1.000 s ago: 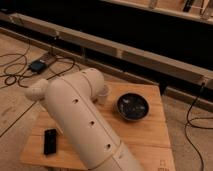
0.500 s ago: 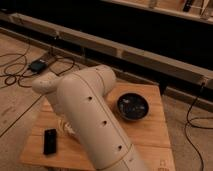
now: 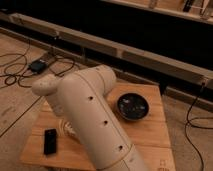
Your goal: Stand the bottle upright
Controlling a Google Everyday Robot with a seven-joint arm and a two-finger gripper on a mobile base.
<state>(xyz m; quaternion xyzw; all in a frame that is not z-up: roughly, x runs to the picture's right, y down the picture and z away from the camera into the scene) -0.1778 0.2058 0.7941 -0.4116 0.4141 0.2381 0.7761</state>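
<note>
The bottle is hidden; I cannot see it anywhere on the wooden table (image 3: 150, 137). My big white arm (image 3: 95, 120) crosses the table from the bottom edge up to its elbow and covers the table's middle and left. My gripper is under the arm's left end, over the left part of the table. Only a pale ribbed part (image 3: 65, 128) shows there, beside a flat black phone (image 3: 50, 141).
A dark bowl (image 3: 132, 107) stands on the table's right half, close to the arm. Black cables and a small dark box (image 3: 37, 65) lie on the floor at the left. A long low ledge (image 3: 140, 52) runs behind the table.
The arm has shifted slightly to the right over the table. The phone and the bowl have not moved.
</note>
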